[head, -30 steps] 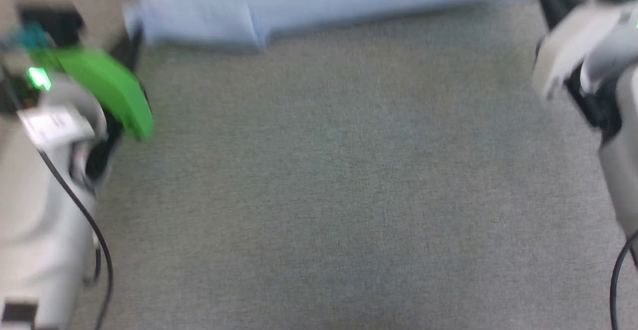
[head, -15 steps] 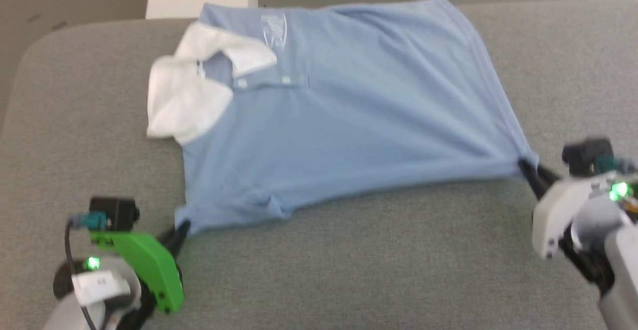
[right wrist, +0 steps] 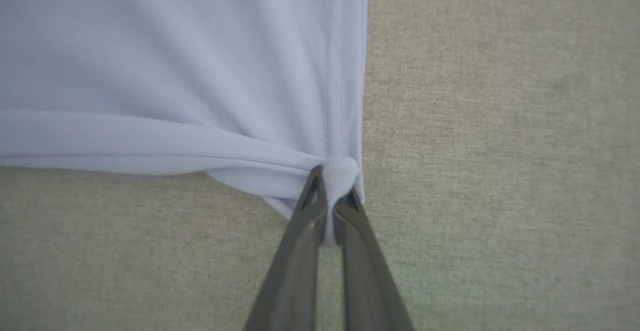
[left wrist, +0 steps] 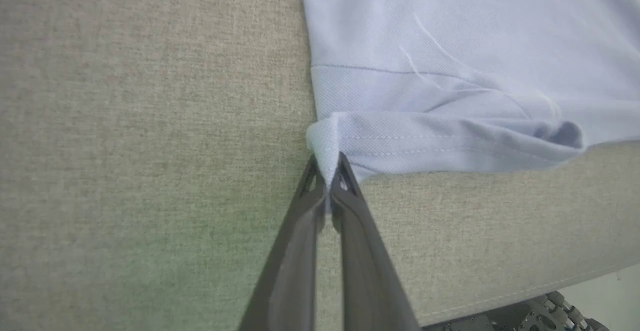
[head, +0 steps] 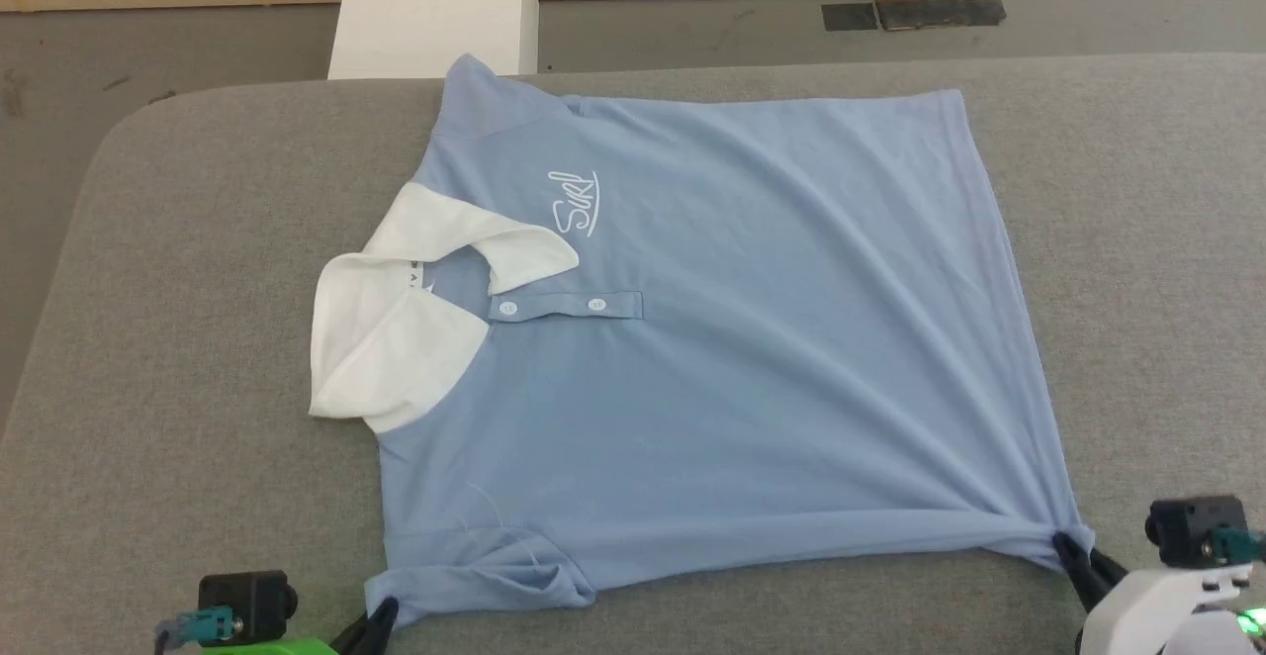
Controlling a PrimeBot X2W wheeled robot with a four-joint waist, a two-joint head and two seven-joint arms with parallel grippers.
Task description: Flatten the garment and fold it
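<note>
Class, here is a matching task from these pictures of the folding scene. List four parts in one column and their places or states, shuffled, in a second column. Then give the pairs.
Column one
1. white collar of the light blue polo shirt
2. white embroidered logo
3. left gripper
4. right gripper

Column two
A. shut on the shirt's near hem corner
B. farther from the robot than the button placket
C. shut on the near sleeve's corner
D. spread open at the shirt's left end, head view

Pairs: 1-D, 2-B, 3-C, 4-A
</note>
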